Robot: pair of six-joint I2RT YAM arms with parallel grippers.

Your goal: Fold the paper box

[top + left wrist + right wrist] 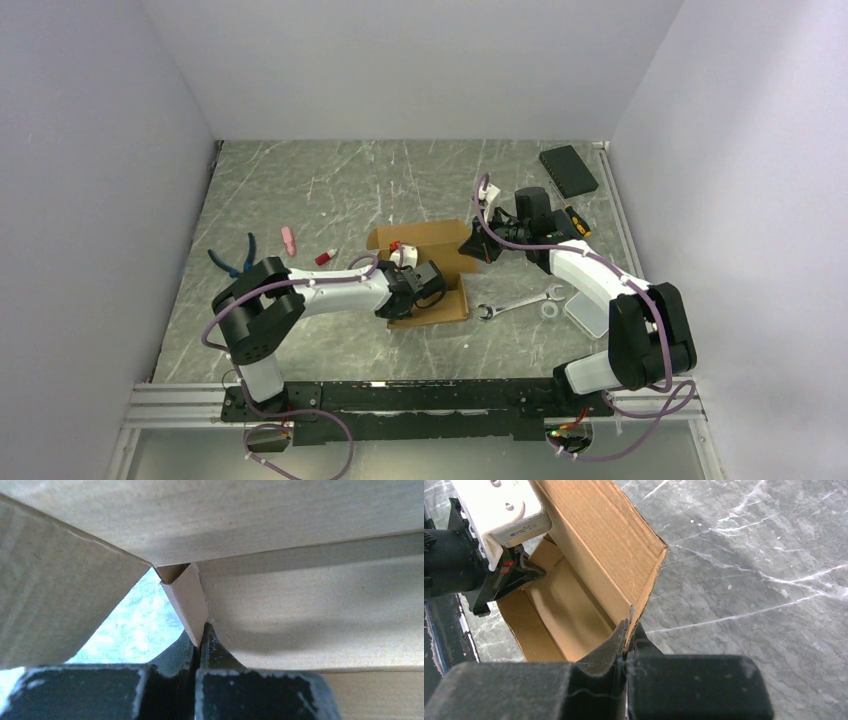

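Observation:
The paper box [432,241] is plain brown cardboard, partly formed, in the middle of the table. My left gripper [406,296] reaches into it from the left and is shut on a narrow inner flap [189,602]; cardboard panels [310,605] fill the left wrist view. My right gripper [480,246] is at the box's right end, shut on the edge of a raised side wall [596,550]. The jaws meet on the cardboard edge in the right wrist view [628,630]. The left gripper's fingers [521,572] show inside the box there.
A wrench [518,302], a white ring [549,310] and a clear plastic case [588,312] lie right of the box. Blue pliers [235,258], a pink piece [289,239] and a red piece [326,257] lie left. A black pad [568,169] sits at the back right.

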